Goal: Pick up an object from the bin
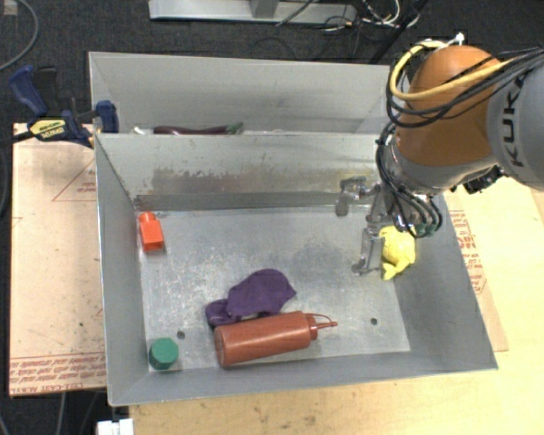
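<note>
The grey metal bin (254, 234) takes the arm from the right, and its gripper (375, 261) is down at the floor's right side, right against a small yellow lumpy thing (400, 254). One of the metal fingers (366, 246) stands just left of that yellow piece, though I cannot tell whether the fingers are clamped on it or released. Along the front lies a red-brown squeeze bottle (263, 338) on its side, touching a crumpled purple cloth (257, 295) behind it, then an orange block (150, 232) by the left wall and a green cap (163, 353) in the front-left corner.
</note>
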Tool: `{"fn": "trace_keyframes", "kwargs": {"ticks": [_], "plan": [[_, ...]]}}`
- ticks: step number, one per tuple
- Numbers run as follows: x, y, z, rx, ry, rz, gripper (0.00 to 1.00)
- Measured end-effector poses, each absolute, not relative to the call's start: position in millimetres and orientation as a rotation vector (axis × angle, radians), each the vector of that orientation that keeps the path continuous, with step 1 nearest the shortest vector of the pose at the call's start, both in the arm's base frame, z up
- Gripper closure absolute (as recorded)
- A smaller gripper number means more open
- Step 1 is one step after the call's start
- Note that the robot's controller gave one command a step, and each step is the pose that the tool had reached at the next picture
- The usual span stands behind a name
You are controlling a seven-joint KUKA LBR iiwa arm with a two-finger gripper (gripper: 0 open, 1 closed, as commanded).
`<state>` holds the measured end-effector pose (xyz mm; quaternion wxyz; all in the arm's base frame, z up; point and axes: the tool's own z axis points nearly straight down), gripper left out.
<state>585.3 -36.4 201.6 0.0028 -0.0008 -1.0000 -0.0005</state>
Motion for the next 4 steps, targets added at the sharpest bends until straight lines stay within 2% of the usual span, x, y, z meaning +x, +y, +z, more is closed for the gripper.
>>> {"fn": "trace_keyframes", "kwargs": {"ticks": [1,2,3,4], "plan": [[586.2,-36,206,-0.001,-3.143,-0.001,0.0],[614.1,-1,162,0.081,-3.149,0.001,0.0],[612.1,4,102,0.161,-3.142,-0.003,0.0],[591.7,29,87,0.256,-3.131,0.001,0.0]]}}
